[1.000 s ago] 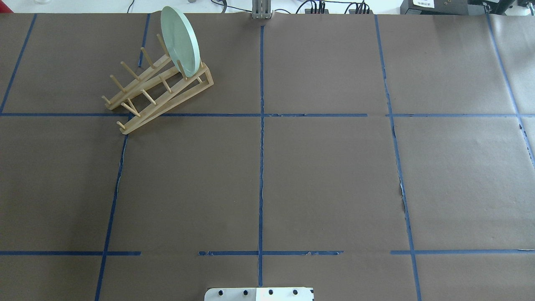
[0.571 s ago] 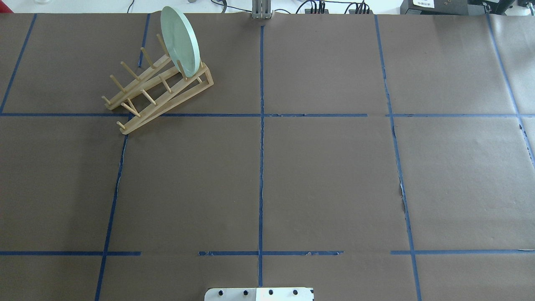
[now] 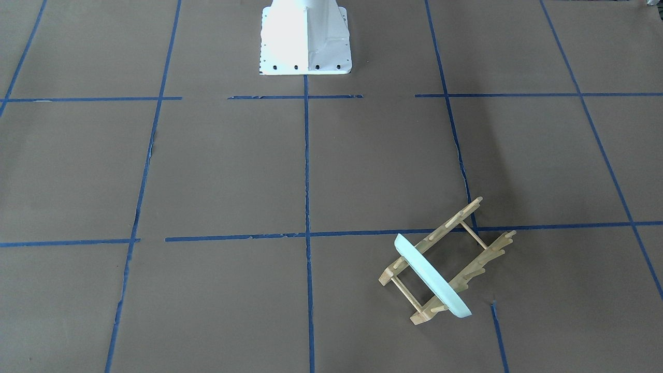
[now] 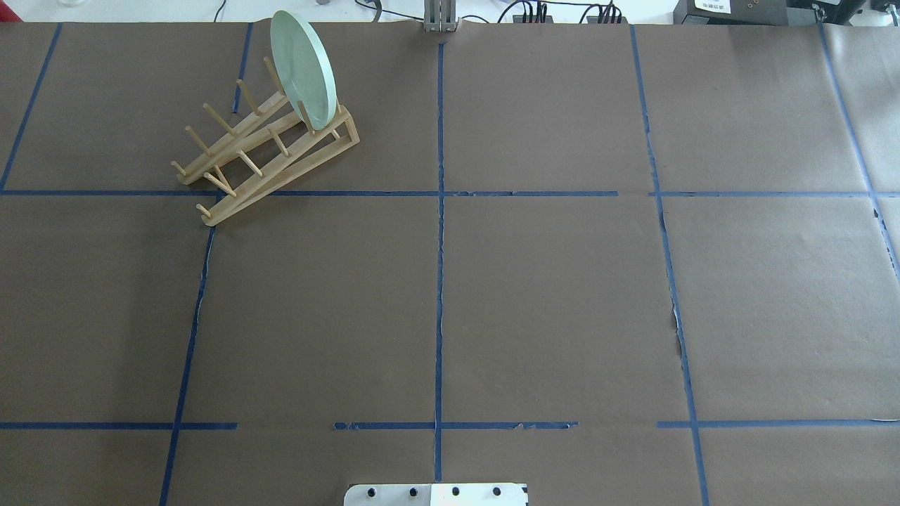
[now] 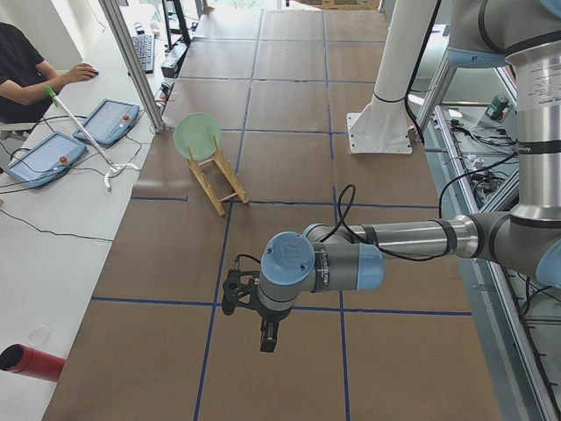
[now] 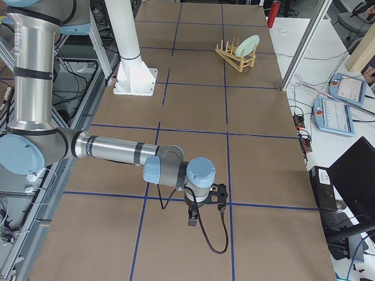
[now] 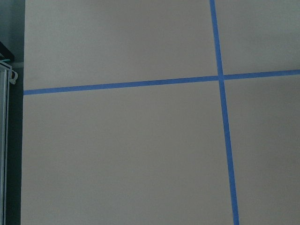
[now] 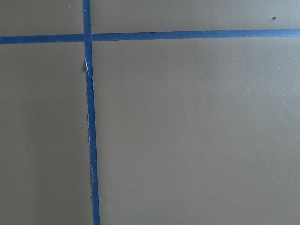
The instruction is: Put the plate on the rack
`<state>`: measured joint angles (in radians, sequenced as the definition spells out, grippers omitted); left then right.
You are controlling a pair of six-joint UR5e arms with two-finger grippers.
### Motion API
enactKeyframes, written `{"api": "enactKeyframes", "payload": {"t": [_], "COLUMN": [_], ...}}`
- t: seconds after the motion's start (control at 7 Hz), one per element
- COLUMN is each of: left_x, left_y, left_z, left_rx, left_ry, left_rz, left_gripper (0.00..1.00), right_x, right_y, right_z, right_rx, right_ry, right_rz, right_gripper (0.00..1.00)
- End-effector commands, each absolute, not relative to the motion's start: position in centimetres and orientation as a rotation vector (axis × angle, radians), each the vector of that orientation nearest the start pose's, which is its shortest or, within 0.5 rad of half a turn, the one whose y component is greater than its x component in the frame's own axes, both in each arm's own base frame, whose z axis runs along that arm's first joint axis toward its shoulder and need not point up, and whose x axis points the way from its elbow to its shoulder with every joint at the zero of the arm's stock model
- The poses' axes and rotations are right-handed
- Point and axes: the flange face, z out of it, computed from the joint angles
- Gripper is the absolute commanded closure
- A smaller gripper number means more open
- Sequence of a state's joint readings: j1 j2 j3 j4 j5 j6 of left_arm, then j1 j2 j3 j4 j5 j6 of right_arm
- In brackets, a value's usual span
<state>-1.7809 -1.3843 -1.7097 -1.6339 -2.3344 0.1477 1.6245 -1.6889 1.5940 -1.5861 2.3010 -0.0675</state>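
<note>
The pale mint-green plate stands upright on edge between the pegs at the far end of the light wooden rack, at the table's far left. Both also show in the front-facing view, plate and rack, and in the left view, plate and rack. No gripper touches them. My left gripper hangs over the table's left end, well short of the rack. My right gripper hangs over the right end. I cannot tell whether either is open or shut. Both wrist views show brown paper and blue tape, and the left one also the table's edge and a metal rail.
The robot's white base stands at the table's near middle edge. A metal post and cables line the far edge. Beside the table are tablets, a red cylinder and a seated person.
</note>
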Motion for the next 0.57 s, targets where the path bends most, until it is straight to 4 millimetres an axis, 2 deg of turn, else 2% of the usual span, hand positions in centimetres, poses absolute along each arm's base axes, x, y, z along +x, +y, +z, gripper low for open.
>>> {"api": "enactKeyframes", "payload": {"t": [0.0, 0.14, 0.29, 0.43], "left_x": [-14.2, -12.2, -9.4, -7.8], "left_y": [-40.2, -41.8, -44.9, -45.5], "left_z": [65.7, 64.6, 63.2, 62.6], "left_rx": [0.126, 0.115, 0.094, 0.081], "left_ry": [0.791, 0.803, 0.804, 0.802], "left_rz": [-0.149, -0.12, -0.084, -0.073], "left_gripper": [0.0, 0.0, 0.0, 0.0], "right_x": [9.0, 9.0, 9.0, 9.0], "right_y": [-42.7, -42.7, -42.7, -42.7], "right_z": [70.7, 70.7, 70.7, 70.7], "right_rx": [-0.061, -0.061, -0.061, -0.061], "right_ry": [-0.734, -0.734, -0.734, -0.734], "right_rz": [0.027, 0.027, 0.027, 0.027], "right_gripper": [0.0, 0.0, 0.0, 0.0]}}
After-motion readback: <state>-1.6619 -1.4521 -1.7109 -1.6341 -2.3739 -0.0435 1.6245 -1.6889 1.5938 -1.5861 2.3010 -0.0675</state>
